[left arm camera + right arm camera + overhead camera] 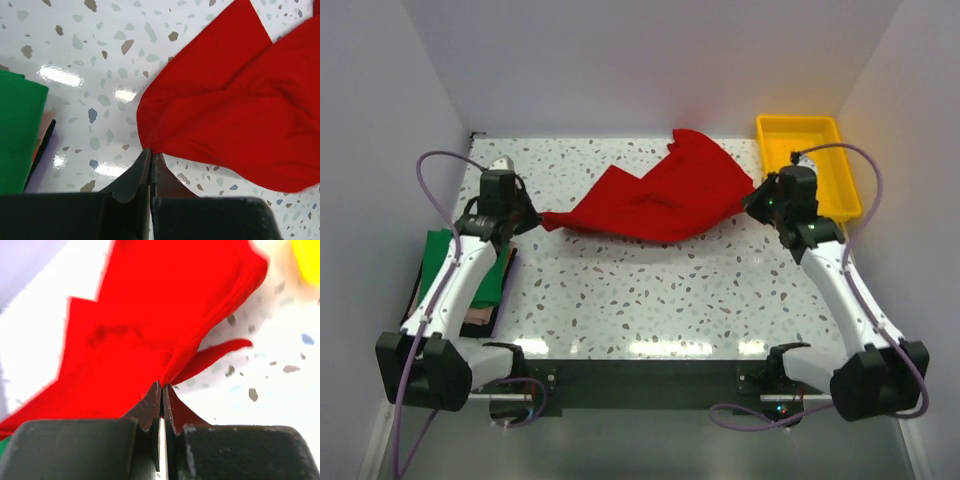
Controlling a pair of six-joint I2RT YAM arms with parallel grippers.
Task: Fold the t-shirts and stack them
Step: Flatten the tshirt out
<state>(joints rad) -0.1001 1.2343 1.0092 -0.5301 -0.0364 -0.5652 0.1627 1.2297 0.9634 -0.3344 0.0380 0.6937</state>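
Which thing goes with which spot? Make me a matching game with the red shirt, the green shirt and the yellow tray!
Things:
1. red shirt
2. green shirt
3. yellow tray

Spots:
A. far right corner of the table
B. left edge, partly under the left arm
C. pinched at its ends by the left tool and the right tool

Pairs: 1-C, 2-B, 3-A

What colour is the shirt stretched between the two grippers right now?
The shirt is plain bright red, clearest in the top external view.
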